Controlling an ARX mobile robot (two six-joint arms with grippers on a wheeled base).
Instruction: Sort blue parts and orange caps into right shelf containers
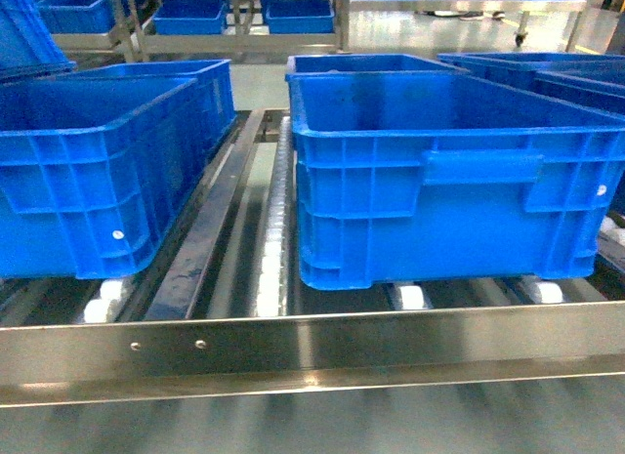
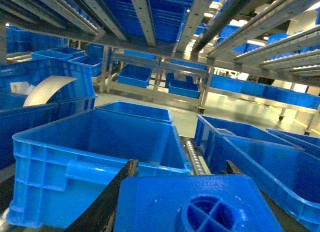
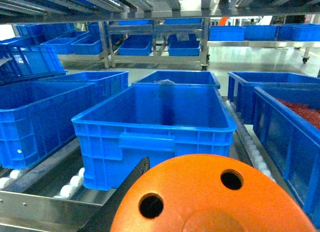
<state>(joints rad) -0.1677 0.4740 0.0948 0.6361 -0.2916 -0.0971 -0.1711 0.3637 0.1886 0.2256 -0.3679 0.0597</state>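
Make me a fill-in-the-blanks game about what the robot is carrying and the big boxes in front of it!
1. The left gripper carries a part coloured ____.
2. The right gripper carries a round cap coloured ____.
3. That cap shows ____ small round holes.
4. The big crates sit on a shelf with white ____ underneath.

Missing words: blue; orange; two; rollers
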